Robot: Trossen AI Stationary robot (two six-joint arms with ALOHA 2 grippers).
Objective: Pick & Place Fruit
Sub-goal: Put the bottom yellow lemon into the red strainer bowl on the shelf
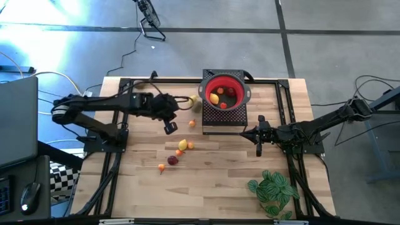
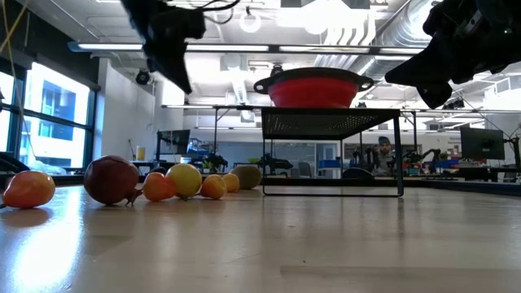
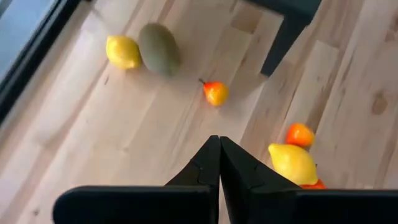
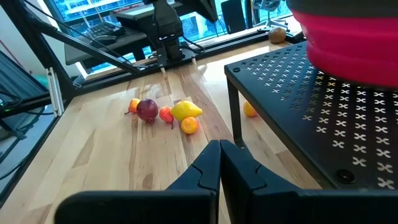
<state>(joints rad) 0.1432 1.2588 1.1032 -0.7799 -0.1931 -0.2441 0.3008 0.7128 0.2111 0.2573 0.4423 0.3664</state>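
My left jaws (image 1: 170, 128) hang above the counter (image 1: 144, 187), pressed flat together with nothing between them; my own wrist view shows the two dark tips meeting in a closed seam. My left arm is clearly the nearer one to the loose fruit.

The closest piece, I judge, is the small orange fruit (image 3: 216, 93): it lies straight ahead of my tips and apart from them, on bare wood, roundish, with a short stem pointing away, so its axis hardly matters for a pinch. Farther off beyond it, a yellow lemon (image 3: 122, 51) and a brownish-green fruit (image 3: 159, 48) sit touching each other, the green one's long axis running slantwise across my line of approach. Just beside my jaws on the other side lies a second lemon (image 3: 293, 163) with an orange fruit (image 3: 300, 134) next to it; in the overhead view these belong to the cluster with the dark red fruit (image 1: 172, 160). My tips are well above the wood.

The red bowl (image 1: 225, 92) stands on a black mesh stand (image 1: 225, 119), already holding a few fruits (image 1: 214, 99).

My right jaws (image 1: 259, 135) wait closed and empty beside that stand, well apart from the loose fruit.

To take anything, my left jaws must open first.
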